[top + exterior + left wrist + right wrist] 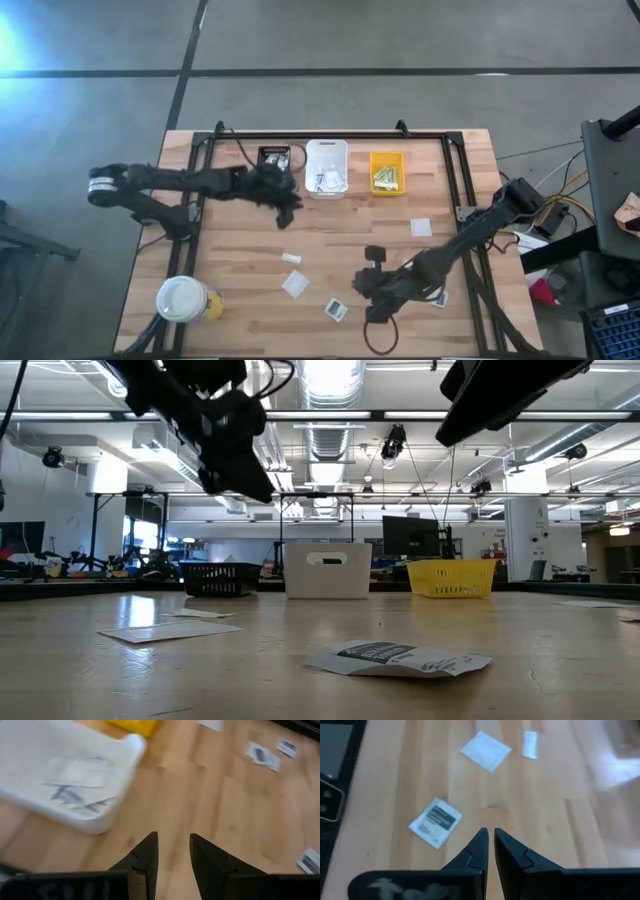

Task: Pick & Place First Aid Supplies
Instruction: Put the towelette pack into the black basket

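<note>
The first aid supplies are small flat packets lying on the wooden table: a dark-printed one (337,310) (436,822), a plain white square (295,284) (485,751), a small one (291,258) and another white one (421,227). More lie in the white bin (327,168) (75,775). My right gripper (365,295) (489,836) hangs above the table just right of the printed packet, shut but for a slit, with nothing between its fingers. My left gripper (287,210) (173,842) hovers open and empty near the white bin's near left corner.
A black bin (275,160) and a yellow bin (387,172) flank the white one along the far side. A large white-lidded cup (185,298) stands at the near left corner. A dark frame (200,170) borders the table. Bare wood lies between the two grippers.
</note>
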Available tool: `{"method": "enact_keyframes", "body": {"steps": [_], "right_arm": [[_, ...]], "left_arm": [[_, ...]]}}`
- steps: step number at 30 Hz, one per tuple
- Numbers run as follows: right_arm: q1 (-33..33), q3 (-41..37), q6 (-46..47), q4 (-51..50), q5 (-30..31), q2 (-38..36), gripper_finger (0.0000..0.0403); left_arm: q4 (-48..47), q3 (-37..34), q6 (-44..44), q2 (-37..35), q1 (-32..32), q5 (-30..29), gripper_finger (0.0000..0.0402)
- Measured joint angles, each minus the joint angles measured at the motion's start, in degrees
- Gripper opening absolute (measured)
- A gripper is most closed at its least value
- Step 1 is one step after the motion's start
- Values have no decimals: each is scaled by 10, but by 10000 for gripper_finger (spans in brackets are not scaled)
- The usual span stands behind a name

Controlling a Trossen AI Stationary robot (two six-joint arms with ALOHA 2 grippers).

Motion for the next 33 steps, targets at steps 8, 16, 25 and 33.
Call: {"method": "enact_keyframes", "body": {"steps": [8, 16, 25, 33], "right_arm": [[1, 0, -31, 64, -54, 36, 27], [1, 6, -111, 159, -128, 90, 27], [5, 17, -96, 190, -148, 122, 27], [20, 17, -83, 228, -162, 146, 27]], "left_arm": [[14, 0, -2, 0, -121, -30, 97], [50, -1, -2, 14, -218, -53, 47], [146, -1, -3, 92, -269, -55, 4], [289, 1, 3, 185, -308, -50, 0]]}}
